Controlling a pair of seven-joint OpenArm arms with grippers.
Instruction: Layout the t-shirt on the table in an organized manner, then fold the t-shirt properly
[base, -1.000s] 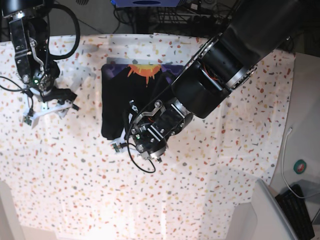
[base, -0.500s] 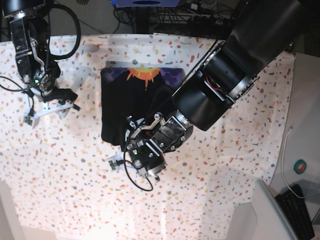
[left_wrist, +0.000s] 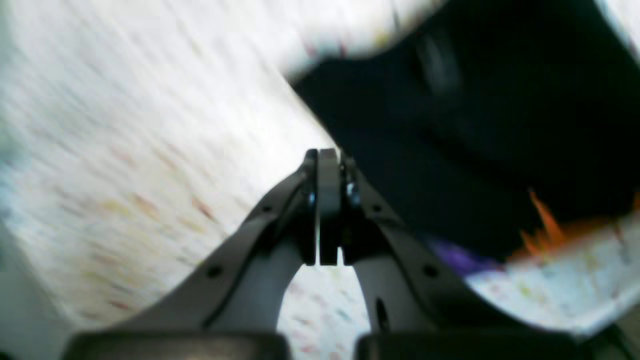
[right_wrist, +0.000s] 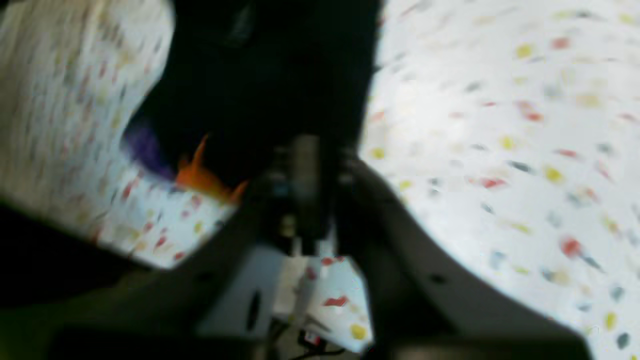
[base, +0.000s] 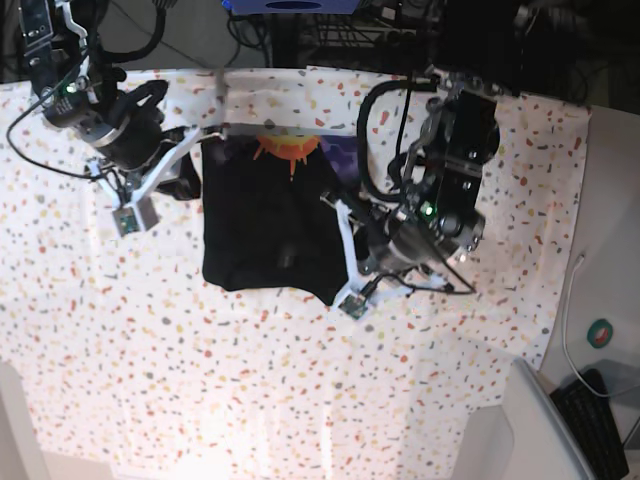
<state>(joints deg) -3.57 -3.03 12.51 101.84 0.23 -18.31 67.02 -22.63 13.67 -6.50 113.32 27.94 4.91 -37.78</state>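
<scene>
The black t-shirt (base: 265, 215), folded into a rectangle, lies lengthwise with its orange-purple print toward the table's (base: 150, 380) far edge, the left gripper pinched closed and the right still closing, both empty beside it.

Both arms are black and bulky, looped with black cables; the left gripper (left_wrist: 328, 165) has dark grey fingers (left_wrist: 280, 210) studded with small screws.
</scene>
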